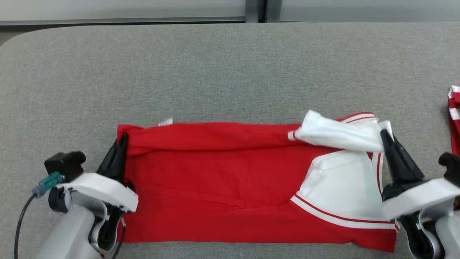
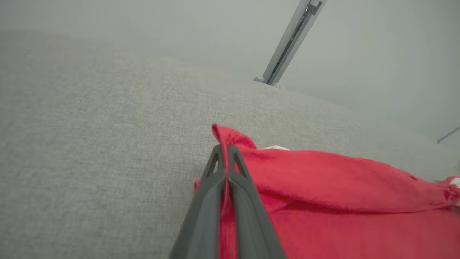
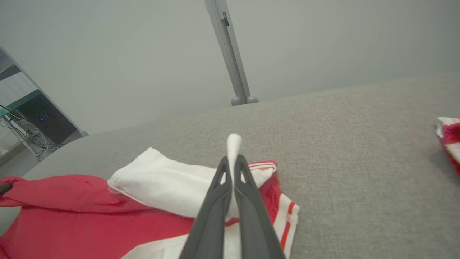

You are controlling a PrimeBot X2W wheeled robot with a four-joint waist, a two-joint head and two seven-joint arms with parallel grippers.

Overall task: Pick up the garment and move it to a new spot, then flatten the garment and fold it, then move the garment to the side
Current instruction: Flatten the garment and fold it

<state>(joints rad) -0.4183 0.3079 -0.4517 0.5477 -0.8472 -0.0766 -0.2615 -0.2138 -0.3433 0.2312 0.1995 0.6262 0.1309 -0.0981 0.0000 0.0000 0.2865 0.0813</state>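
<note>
Grey fabric table spans the head view. Red garment with white sleeves and striped trim lies across the near middle, its far edge rolled over toward the robot.

Left gripper is pinched tight on the garment's far left corner, with red cloth between its fingers in the left wrist view. Right gripper is clamped on white sleeve fabric at the far right corner, and a white nub pokes past its tips.

A second red-and-white cloth lies at the table's right edge, well apart and cut off by the frame. A grey post stands beyond the table. Small white label at the garment's far edge, print unreadable. The garment's near corners are partly hidden behind both wrists.
</note>
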